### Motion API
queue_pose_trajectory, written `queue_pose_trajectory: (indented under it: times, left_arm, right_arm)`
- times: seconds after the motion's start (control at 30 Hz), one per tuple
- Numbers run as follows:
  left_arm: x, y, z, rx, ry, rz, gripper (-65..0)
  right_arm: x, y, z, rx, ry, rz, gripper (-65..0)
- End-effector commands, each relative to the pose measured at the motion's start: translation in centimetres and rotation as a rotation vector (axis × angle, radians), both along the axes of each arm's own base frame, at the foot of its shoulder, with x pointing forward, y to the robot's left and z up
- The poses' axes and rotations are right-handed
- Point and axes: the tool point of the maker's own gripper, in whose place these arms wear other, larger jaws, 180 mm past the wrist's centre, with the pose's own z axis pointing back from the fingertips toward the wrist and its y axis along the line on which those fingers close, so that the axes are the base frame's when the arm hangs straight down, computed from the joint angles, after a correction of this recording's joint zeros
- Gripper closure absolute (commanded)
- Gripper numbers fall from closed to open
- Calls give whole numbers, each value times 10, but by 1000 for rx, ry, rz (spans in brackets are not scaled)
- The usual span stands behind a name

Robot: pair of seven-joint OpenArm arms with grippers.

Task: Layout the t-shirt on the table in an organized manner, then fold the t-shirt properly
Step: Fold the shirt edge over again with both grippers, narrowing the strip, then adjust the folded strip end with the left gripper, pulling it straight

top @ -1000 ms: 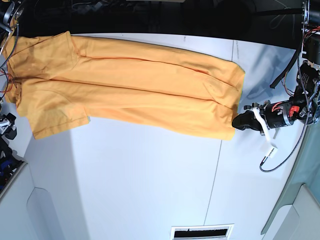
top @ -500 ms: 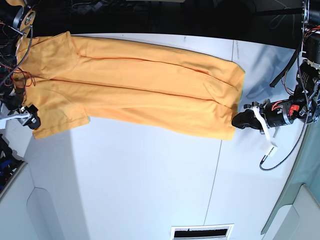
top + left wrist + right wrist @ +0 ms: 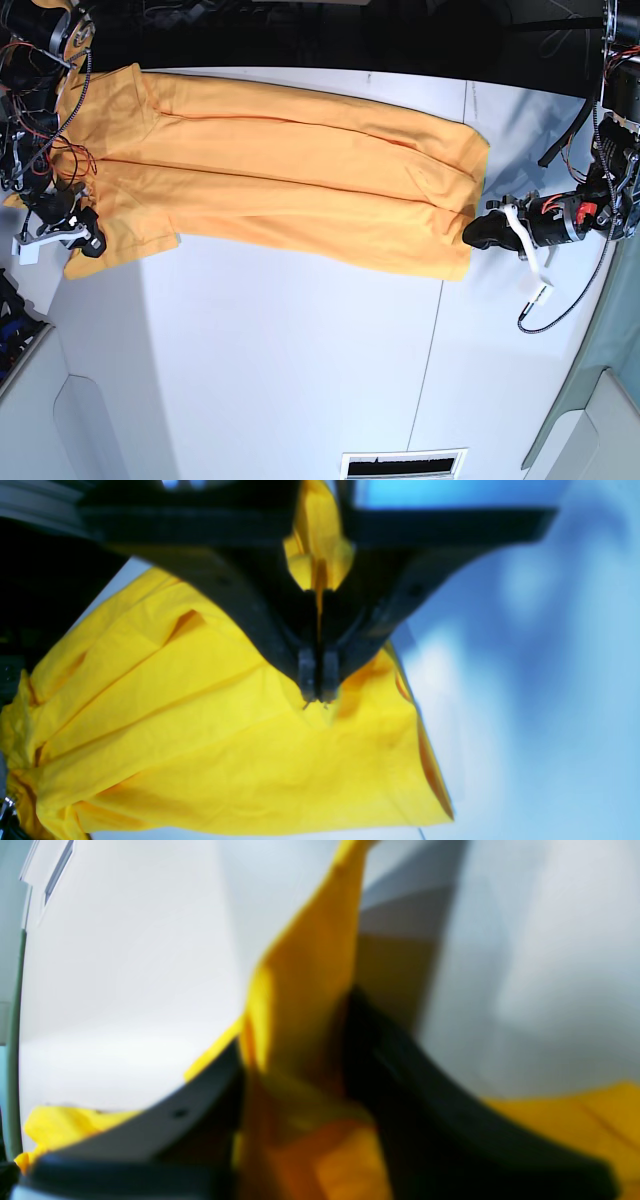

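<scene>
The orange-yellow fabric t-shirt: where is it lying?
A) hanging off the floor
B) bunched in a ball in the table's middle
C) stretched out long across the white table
C: the orange-yellow fabric t-shirt lies stretched long across the white table, an arm at each end.

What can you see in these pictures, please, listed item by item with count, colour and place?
t-shirt: one, orange-yellow, spread lengthwise across the far half of the table.
table: one, white, with a thin dark seam; fills most of the base view.
vent slot: one, white frame with dark opening, at the table's near edge.
left gripper: one, black, at the shirt's end on the base view's right, shut on the fabric.
right gripper: one, black, at the sleeve end, fabric between its jaws.
</scene>
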Motion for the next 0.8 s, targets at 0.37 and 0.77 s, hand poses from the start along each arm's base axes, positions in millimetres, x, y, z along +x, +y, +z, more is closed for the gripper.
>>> queue_pose_trajectory:
  times: [0.37, 0.77]
  left_arm:
    - [14, 5, 17, -13, -54, 10, 0]
    - [13, 5, 16, -13, -53, 10, 0]
  right_arm:
    - [-1, 0, 89, 21, -131, 161, 0]
    - [-108, 4, 70, -139, -26, 239, 0]
